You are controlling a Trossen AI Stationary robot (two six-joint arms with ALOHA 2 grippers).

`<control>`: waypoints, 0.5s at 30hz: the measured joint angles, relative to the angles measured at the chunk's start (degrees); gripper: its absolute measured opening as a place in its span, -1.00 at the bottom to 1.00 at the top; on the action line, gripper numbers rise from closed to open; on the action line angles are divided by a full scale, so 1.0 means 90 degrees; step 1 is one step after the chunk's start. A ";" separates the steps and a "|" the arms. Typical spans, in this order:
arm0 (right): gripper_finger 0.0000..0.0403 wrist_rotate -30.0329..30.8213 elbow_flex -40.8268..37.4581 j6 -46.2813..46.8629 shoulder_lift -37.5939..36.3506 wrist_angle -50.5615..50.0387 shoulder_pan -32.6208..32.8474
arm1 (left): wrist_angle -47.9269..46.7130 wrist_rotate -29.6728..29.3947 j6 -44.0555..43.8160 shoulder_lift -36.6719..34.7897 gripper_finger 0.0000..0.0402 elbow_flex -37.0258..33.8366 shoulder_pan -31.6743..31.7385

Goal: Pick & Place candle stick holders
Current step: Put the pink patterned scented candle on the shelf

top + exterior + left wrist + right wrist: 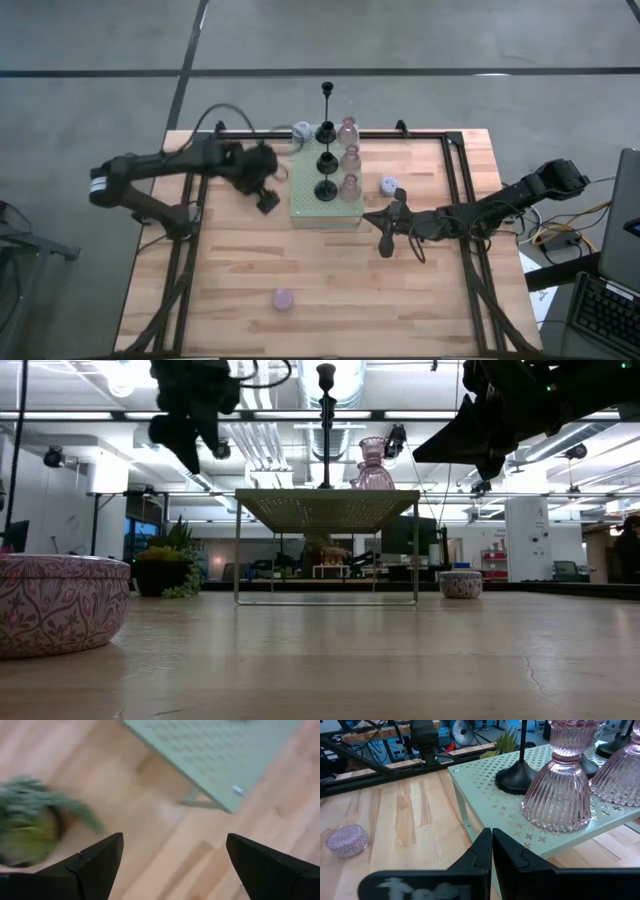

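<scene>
Three black candle stick holders (326, 162) and three pink glass ones (349, 158) stand in two rows on the pale green board (305, 205). Lavender holders rest on the wood to the right of the board (389, 185) and near the table's front edge (284, 298). A bluish one (302, 130) sits at the board's far left corner. My left gripper (266, 198) hangs open above the table, just left of the board, with nothing between its fingers (100, 860). My right gripper (388, 238) is shut and empty off the board's near right corner, facing a pink holder (560, 785).
A small green potted plant (30, 827) stands on the wood below my left gripper, left of the board (220, 755). The board stands raised on thin legs (236, 555). A black frame (455, 180) runs round the table. Bare wood lies along the near side.
</scene>
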 joint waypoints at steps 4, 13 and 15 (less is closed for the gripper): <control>-0.96 0.0000 -0.0001 0.0000 0.0000 0.0000 0.0000 | 0.0991 0.0034 -0.0480 -0.0361 0.78 -0.0774 -0.0869; -0.96 0.0000 -0.0001 0.0000 0.0000 0.0000 0.0000 | 0.2862 0.0318 -0.0773 -0.0327 0.78 -0.1663 -0.2462; -0.96 0.0000 0.0000 0.0000 0.0000 -0.0001 0.0000 | 0.3096 0.0314 -0.0788 -0.0253 0.78 -0.1732 -0.2741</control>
